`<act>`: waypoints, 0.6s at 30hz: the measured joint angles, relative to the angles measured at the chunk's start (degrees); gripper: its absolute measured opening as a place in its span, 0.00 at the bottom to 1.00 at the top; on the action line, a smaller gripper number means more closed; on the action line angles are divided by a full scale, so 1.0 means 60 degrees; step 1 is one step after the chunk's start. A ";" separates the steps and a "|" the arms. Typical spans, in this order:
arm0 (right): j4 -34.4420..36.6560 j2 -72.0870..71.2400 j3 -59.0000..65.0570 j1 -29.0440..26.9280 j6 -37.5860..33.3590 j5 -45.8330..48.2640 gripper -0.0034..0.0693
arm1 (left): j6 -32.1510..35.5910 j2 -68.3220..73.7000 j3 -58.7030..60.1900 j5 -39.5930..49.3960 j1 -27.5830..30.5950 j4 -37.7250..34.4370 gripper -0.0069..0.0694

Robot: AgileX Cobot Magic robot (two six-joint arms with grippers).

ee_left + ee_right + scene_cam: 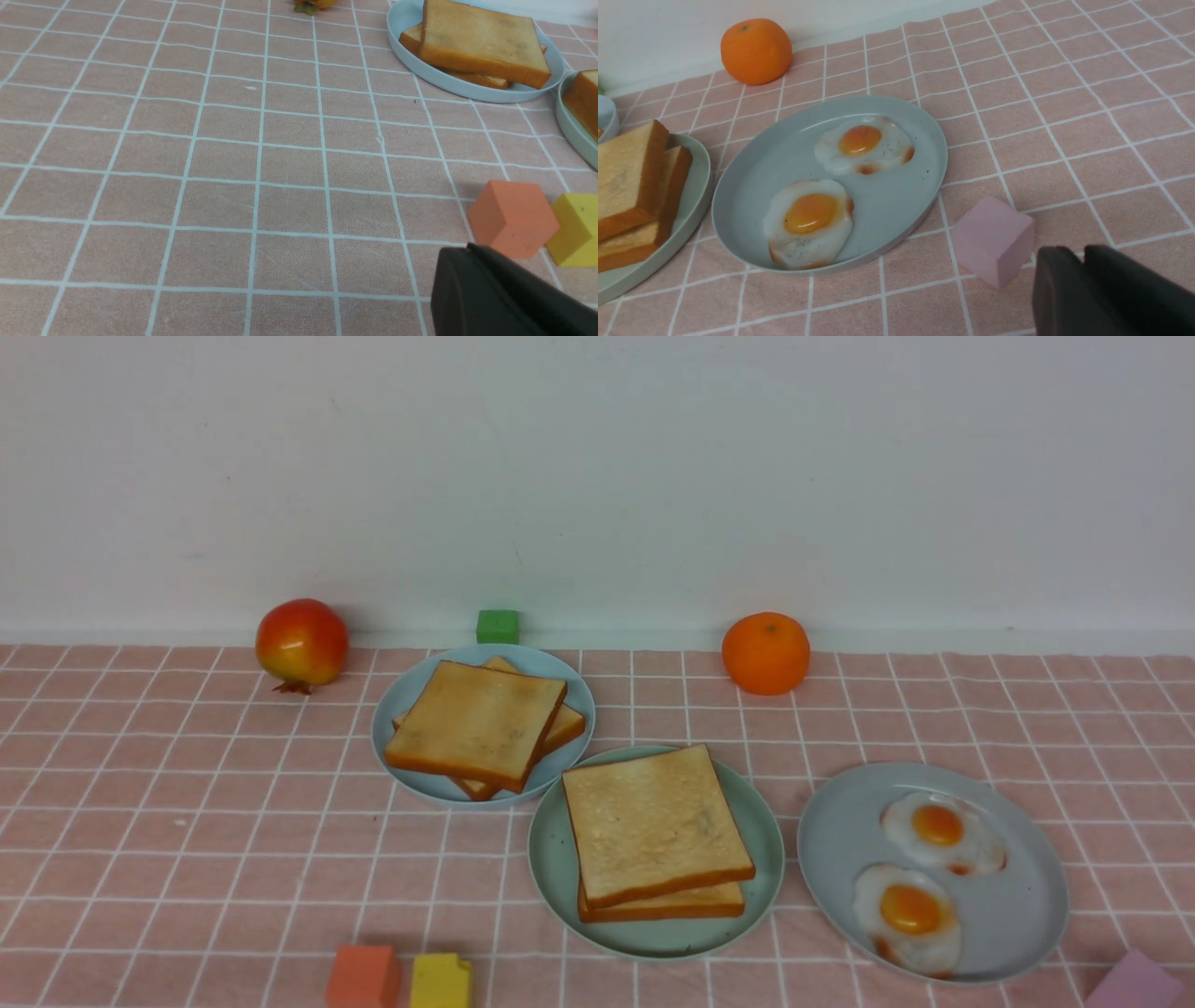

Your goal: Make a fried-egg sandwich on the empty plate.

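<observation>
Sandwich (656,829) filling hidden | sandwich held on plate (560,873) near front edge | left gripper: jaws pressed together, right gripper: jaws part open, nothing held in either

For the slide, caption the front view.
Stacked toast sandwich on mint-green plate, two fried eggs alongside.

We count three plates: a pale-blue plate (401,705), a mint-green plate (551,859) and a grey-blue plate (1018,905). Four toast slices (two on each of the first two plates): one pair (478,721), the other pair (653,821). Two fried eggs (910,910). Four blocks: green (498,626), orange (362,976), yellow (441,981), pink (1134,982). One pomegranate (302,641), one tangerine (766,653).
</observation>
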 joint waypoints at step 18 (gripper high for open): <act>-0.0023 0.0000 0.0000 0.0000 0.0000 0.0000 0.23 | 0.0000 0.0000 0.0000 0.0000 0.0000 0.0000 0.11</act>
